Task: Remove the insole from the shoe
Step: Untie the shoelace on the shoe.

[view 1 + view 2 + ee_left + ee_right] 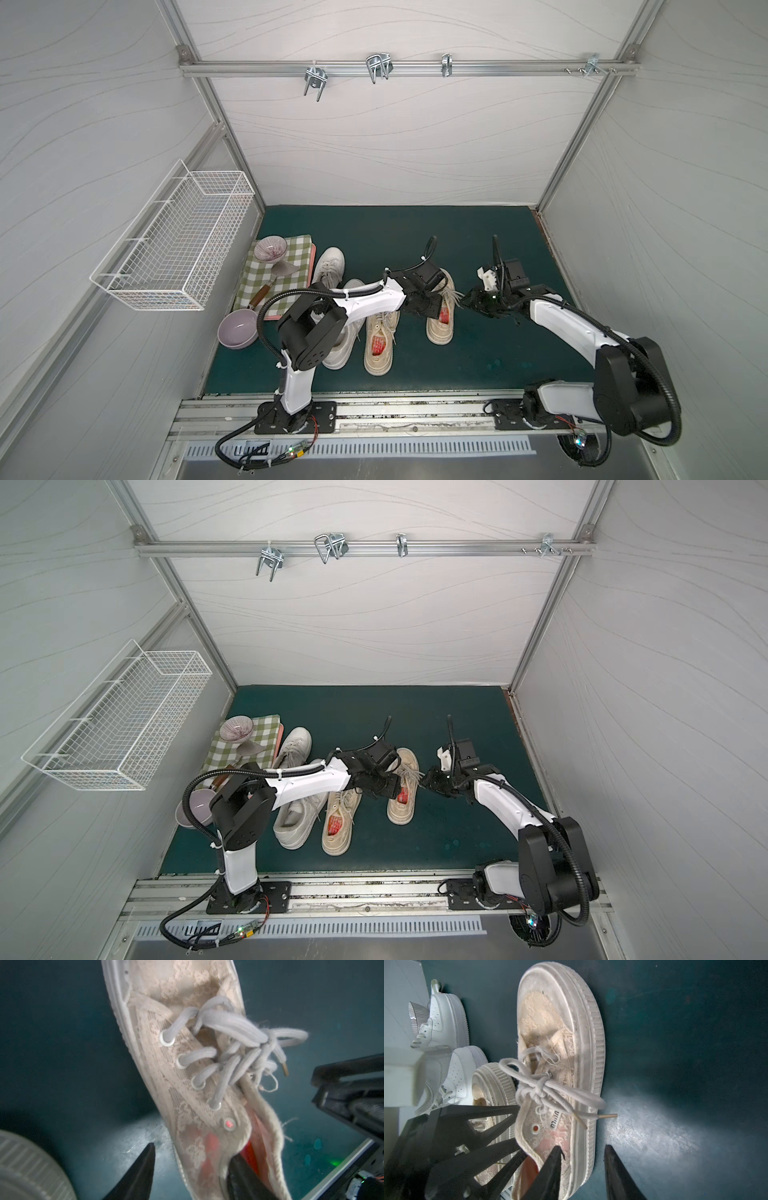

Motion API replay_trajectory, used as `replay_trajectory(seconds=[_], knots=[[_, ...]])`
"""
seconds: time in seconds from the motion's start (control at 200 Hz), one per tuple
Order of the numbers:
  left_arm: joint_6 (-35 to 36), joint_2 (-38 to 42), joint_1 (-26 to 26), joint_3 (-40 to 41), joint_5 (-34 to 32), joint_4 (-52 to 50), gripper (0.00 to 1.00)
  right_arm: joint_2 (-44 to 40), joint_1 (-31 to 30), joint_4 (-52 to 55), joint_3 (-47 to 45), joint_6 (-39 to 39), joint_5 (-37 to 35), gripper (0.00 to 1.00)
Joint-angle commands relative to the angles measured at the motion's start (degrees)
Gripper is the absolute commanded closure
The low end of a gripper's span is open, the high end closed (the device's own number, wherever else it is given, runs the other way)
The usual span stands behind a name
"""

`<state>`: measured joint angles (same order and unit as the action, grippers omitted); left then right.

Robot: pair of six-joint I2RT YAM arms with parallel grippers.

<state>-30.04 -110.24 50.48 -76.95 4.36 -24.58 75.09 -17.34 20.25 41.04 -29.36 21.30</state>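
Visibly worn beige lace shoe (556, 1043), frayed grey laces (550, 1088), red insole (252, 1147) inside

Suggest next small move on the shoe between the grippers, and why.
Probably close the left gripper on the shoe's side wall to steady it: its jaws straddle that wall, one inside the opening, not yet pinching. The red insole is still inside.
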Motion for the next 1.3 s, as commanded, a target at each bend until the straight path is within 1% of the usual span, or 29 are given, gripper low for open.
replay_trajectory(seconds=[0.0, 0.25, 0.38, 0.43, 0.53, 0.72, 0.845, 1.03, 1.19, 1.295], knots=[[0.41, -1.76, 0.15, -2.75, -0.83, 0.31, 0.54, 0.53, -1.03, -1.4, 1.27, -0.34, 0.42, 0.64], [2.6, -0.95, 0.0, -1.68, -3.07, 0.6, 0.84, 1.55, -2.36, -1.09, 2.38, 0.02, -0.99, 0.66], [4.07, -0.27, -0.17, -0.29, -3.11, 1.04, 0.96, 1.22, -2.98, -1.74, 2.37, -0.14, -0.44, 0.67], [4.4, 0.07, -0.2, 0.17, -2.97, 1.24, 1.0, 1.12, -3.52, -1.5, 2.6, 0.08, -0.82, 0.67], [4.9, 0.76, -0.21, 1.29, -2.89, 1.87, 1.0, 1.11, -4.57, -0.85, 3.08, 0.45, -2.57, 0.68], [4.64, 1.7, -0.21, 2.72, -2.99, 2.6, 1.0, 1.32, -4.54, 0.92, 3.44, 0.38, -5.74, 0.7], [4.73, 2.0, -0.21, 3.23, -3.04, 2.94, 1.0, 1.25, -4.6, 1.85, 3.59, 0.36, -8.23, 0.66], [5.08, 3.02, -0.17, 4.13, -2.31, 3.58, 1.0, 1.73, -5.24, 1.64, 4.73, 0.36, -7.59, 0.66], [4.95, 2.94, -0.2, 4.09, -1.75, 3.66, 1.0, 1.89, -6.03, 1.81, 5.94, 0.62, -7.66, 0.7], [4.55, 3.61, -0.2, 4.65, -1.63, 4.05, 1.0, 2.62, -6.71, 1.82, 6.38, 0.65, -7.93, 0.71]])
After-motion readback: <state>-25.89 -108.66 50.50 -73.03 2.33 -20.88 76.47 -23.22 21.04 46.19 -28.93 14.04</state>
